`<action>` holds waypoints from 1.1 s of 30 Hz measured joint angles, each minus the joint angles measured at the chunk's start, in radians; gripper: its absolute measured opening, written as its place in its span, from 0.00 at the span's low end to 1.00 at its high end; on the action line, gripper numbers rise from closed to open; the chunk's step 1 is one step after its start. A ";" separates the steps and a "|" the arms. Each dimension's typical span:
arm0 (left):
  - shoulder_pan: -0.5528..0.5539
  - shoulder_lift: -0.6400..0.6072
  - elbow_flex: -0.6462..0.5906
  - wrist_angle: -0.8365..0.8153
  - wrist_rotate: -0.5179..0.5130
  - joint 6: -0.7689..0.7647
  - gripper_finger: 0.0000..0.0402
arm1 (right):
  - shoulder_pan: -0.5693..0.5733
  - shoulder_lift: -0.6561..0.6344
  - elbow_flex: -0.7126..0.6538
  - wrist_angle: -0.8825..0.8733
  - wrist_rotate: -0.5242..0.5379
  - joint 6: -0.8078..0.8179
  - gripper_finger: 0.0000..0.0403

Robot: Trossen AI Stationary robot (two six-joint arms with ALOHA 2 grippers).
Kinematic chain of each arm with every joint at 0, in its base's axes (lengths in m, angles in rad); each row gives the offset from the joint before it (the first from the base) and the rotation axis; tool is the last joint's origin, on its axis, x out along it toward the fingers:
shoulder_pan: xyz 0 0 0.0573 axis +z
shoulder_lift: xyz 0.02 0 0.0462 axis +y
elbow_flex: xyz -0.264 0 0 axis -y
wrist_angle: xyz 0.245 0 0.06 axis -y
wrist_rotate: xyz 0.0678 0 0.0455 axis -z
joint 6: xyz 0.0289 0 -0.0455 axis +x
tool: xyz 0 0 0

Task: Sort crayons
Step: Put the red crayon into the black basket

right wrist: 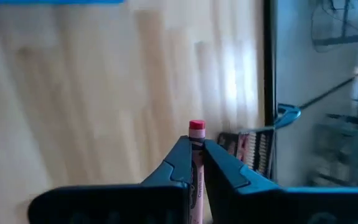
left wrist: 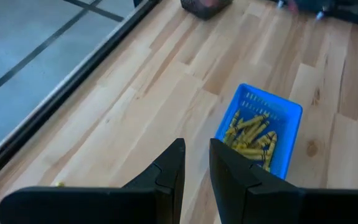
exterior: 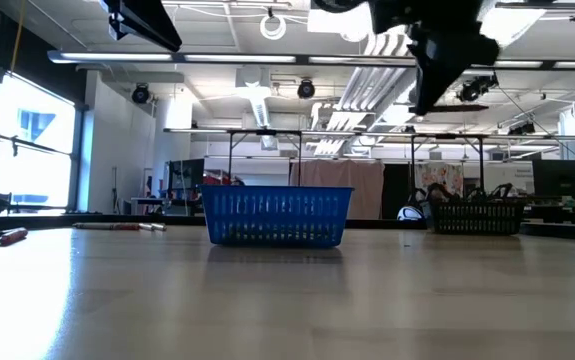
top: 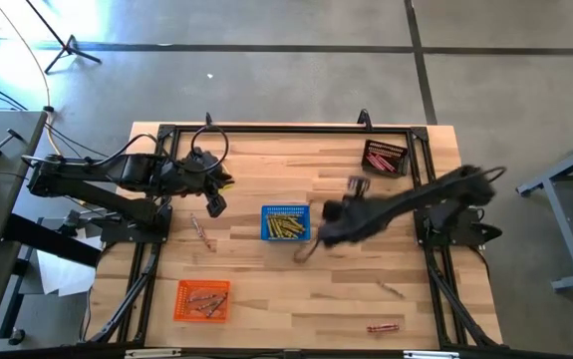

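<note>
My right gripper (top: 349,201) (right wrist: 196,144) hangs over the table's middle, just right of the blue basket (top: 286,223), and is shut on a red crayon (right wrist: 197,128). The blue basket holds yellow crayons (left wrist: 251,132). At the near left an orange basket (top: 202,299) holds tan crayons. A dark basket (top: 384,158) at the far right holds red ones. Loose crayons lie on the wood at the near right (top: 384,326) and left of the blue basket (top: 200,231). My left gripper (top: 214,194) (left wrist: 196,160) waits above the table's left part, open a narrow gap, with nothing in it. My right gripper pinches the red crayon's wrapped body (right wrist: 196,149) between its two fingers. The crayon lies along the fingers, and its red end (right wrist: 197,126) sticks out past the fingertips. The fingers slant down at the table, and the crayon is lifted clear of the wood.
A black frame (top: 286,128) runs around the tabletop's edges. Another thin crayon (top: 391,289) lies on the near right. Bare wood shows between the blue basket and the dark basket, and along the near edge between the orange basket and the red crayon.
</note>
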 joint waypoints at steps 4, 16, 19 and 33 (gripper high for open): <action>0.000 0.000 0.000 -0.024 0.038 0.000 0.15 | -0.135 -0.218 -0.145 0.095 -0.001 -0.010 0.03; -0.001 0.000 0.000 -0.049 0.057 0.031 0.15 | -0.543 -0.726 -0.651 0.737 -0.016 0.077 0.03; -0.001 0.000 0.000 -0.049 0.056 0.032 0.15 | -0.612 -0.733 -0.740 0.868 0.033 0.077 0.03; 0.000 0.000 0.000 -0.056 0.056 0.005 0.15 | -0.826 -0.721 -0.883 0.912 0.205 0.271 0.11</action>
